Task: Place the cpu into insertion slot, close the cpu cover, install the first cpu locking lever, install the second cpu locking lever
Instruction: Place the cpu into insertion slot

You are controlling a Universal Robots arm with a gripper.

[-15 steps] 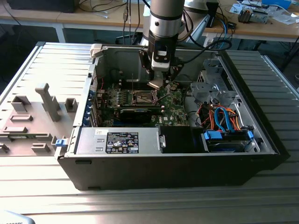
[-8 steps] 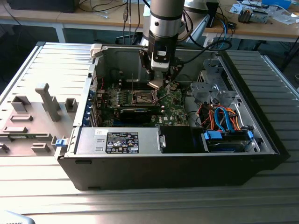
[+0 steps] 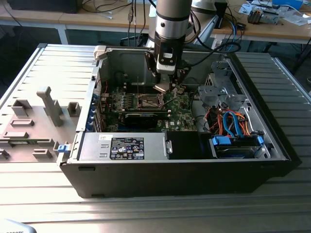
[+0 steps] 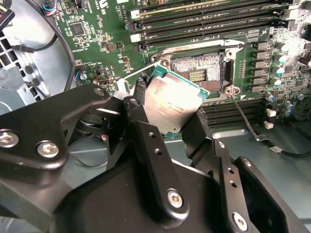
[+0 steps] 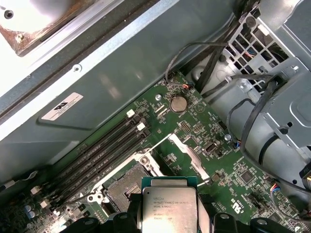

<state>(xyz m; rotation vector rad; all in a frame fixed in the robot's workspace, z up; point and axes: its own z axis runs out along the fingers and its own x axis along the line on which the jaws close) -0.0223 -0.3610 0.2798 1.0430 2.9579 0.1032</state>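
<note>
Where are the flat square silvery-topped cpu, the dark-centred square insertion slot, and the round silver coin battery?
cpu [image 4: 172, 104]: second wrist view, middle of its metal top.
insertion slot [image 4: 197, 74]: second wrist view, its centre.
coin battery [image 5: 178, 103]: first wrist view, middle of its face.

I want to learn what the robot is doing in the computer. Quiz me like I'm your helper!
1. True or false: the cpu already sits in the insertion slot.
2. Pick one. What is the gripper holding? A) a memory stick B) the cpu C) a blue cable
3. Fill the gap: the long narrow slots running beside the insertion slot are ______ slots.

Key
1. False. The cpu is held up over the board, and the insertion slot is open and bare.
2. B. The gripper is shut on the cpu's edges.
3. Memory. The memory slots run in rows next to the insertion slot.
</note>
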